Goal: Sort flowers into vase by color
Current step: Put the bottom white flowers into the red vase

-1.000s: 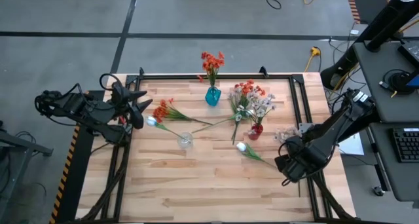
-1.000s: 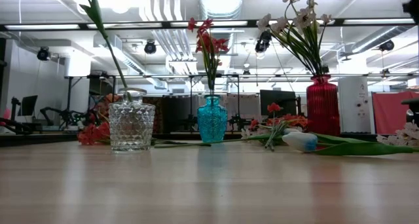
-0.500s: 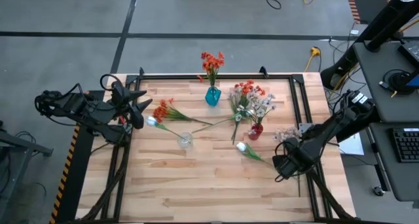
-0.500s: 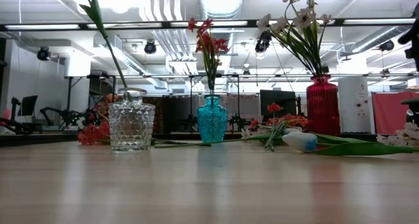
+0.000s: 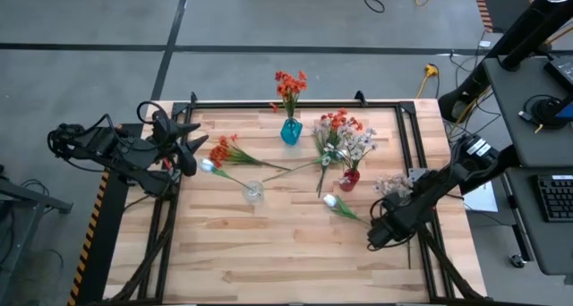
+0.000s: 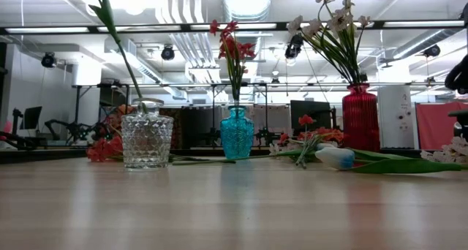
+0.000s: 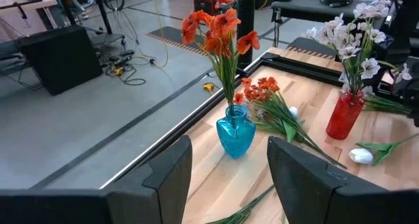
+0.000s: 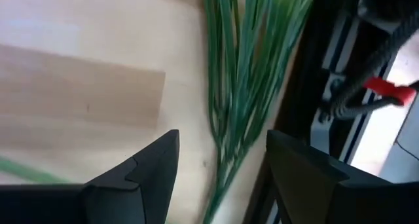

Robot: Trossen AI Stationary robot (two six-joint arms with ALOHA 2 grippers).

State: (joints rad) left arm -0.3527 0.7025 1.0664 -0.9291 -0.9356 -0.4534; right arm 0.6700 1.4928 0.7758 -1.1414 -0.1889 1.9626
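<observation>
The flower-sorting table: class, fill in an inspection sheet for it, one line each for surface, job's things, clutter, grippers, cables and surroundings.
Surface: wooden table, near half bare.
Job's things: blue vase holds orange flowers; red vase holds pale flowers; clear vase holds one stem. Loose on the table: orange spray, white bud, pale bunch, mixed stems.
Clutter: nothing seen.
Grippers: left gripper open, empty, at the table's left edge; right gripper open over the pale bunch's green stems, not gripping.
Cables: yellow cable on the floor.
Surroundings: desk with keyboard to the right.
</observation>
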